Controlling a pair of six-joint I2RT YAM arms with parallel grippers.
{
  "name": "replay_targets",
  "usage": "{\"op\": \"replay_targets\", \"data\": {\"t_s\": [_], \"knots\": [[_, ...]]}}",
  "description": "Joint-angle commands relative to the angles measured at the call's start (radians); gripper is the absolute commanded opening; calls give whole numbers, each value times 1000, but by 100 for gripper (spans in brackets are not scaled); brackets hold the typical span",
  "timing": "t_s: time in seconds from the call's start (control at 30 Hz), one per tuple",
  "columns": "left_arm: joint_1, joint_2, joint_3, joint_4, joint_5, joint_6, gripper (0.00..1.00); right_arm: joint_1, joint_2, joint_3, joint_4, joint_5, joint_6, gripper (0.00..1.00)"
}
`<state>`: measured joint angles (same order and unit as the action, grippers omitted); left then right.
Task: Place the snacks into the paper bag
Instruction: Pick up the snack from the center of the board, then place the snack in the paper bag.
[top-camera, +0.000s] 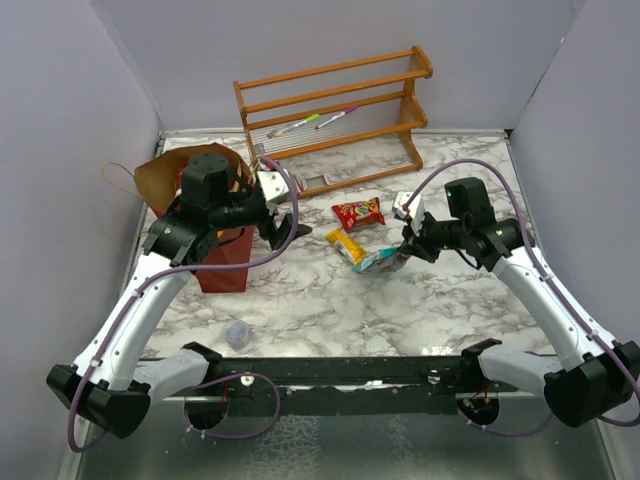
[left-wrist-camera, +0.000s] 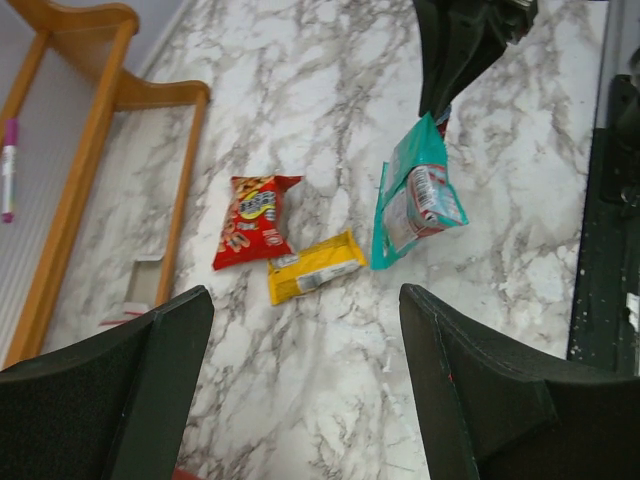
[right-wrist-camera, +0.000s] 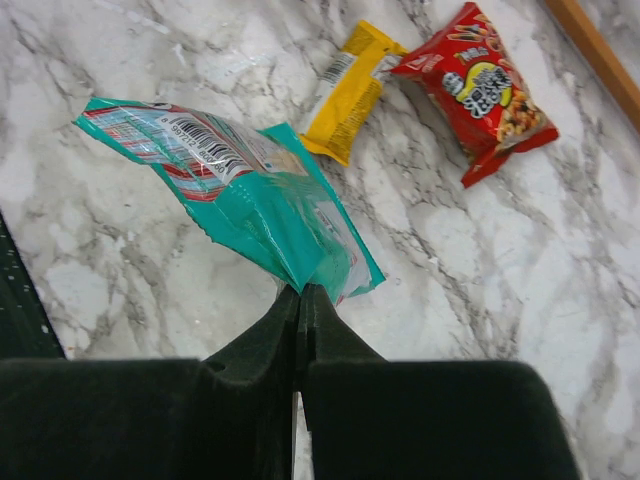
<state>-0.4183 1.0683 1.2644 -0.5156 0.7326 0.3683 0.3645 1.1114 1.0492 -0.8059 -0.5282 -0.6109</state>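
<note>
My right gripper (top-camera: 405, 248) (right-wrist-camera: 300, 292) is shut on the edge of a teal snack packet (top-camera: 380, 262) (right-wrist-camera: 240, 190) (left-wrist-camera: 415, 195), which hangs tilted just over the marble table beside the other snacks. A yellow packet (top-camera: 346, 244) (left-wrist-camera: 313, 265) (right-wrist-camera: 350, 90) and a red packet (top-camera: 358, 212) (left-wrist-camera: 250, 220) (right-wrist-camera: 480, 90) lie flat mid-table. The dark-red paper bag (top-camera: 222, 262) stands at the left, its brown inside partly hidden by my left arm. My left gripper (top-camera: 285, 222) (left-wrist-camera: 305, 295) is open with nothing between its fingers, right of the bag and facing the packets.
A wooden slatted rack (top-camera: 335, 110) (left-wrist-camera: 100, 150) stands at the back, holding a green marker (top-camera: 295, 126) and a pink marker (top-camera: 335, 116) (left-wrist-camera: 10, 165). A small clear cup (top-camera: 237, 334) sits near the front edge. Grey walls close in both sides.
</note>
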Motion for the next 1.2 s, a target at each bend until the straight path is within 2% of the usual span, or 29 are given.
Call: {"op": "replay_targets", "data": {"t_s": [0.0,0.27,0.53,0.97,1.17], "knots": [[-66,39,-33,60,76,-19,77,-2,7,21,-12,-127,74,1],[-231,154,-32,67,34,29,77,-7,-34,-17,0,-143,109,1],[-350,251,-96,175,10,21,79,-62,-60,-56,32,-191,141,1],[-453,369,-189,459,-118,-11,76,-147,-85,-77,40,-272,169,1],[-475,432,-167,465,-125,-10,69,-159,-93,-78,44,-290,170,1]]}}
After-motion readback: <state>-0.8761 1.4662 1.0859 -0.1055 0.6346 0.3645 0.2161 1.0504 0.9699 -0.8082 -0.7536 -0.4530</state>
